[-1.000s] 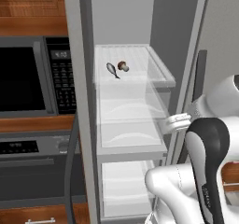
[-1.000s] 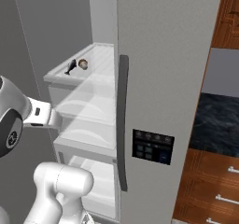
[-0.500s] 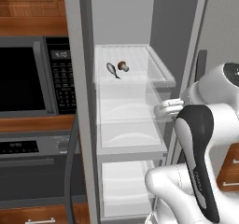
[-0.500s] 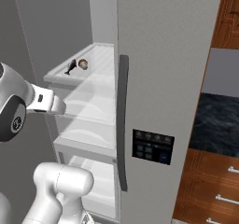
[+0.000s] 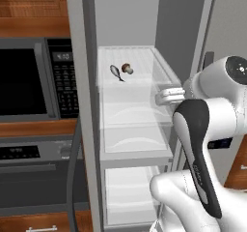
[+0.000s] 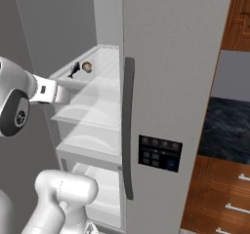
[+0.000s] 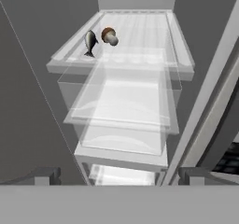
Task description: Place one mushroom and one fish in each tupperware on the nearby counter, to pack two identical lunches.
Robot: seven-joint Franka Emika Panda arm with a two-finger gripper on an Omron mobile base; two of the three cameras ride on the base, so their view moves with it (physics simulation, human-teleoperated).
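Note:
A dark grey fish (image 5: 116, 72) and a red-brown-capped mushroom (image 5: 127, 68) lie side by side on the top white shelf (image 5: 159, 69) of the open fridge. The hand view shows the fish (image 7: 90, 42) left of the mushroom (image 7: 109, 35), well ahead of the fingers. My gripper (image 5: 163, 96) hovers at the fridge opening, below and to the right of the pair. It is open, its fingertips (image 7: 44, 175) wide apart with nothing between them. A stretch of black marble counter (image 6: 228, 130) shows right of the fridge. The tupperware is out of view.
The grey fridge door (image 6: 176, 57) with its long handle (image 6: 128, 130) stands right of the shelves. Clear drawers (image 5: 135, 124) stack under the top shelf. A microwave (image 5: 29, 76) and an oven (image 5: 34, 178) sit left of the fridge. Wooden drawers (image 6: 224, 199) lie under the counter.
The arm has lifted and swung left, bringing the open gripper up from the middle drawers toward the top shelf. Fish and mushroom have stayed put.

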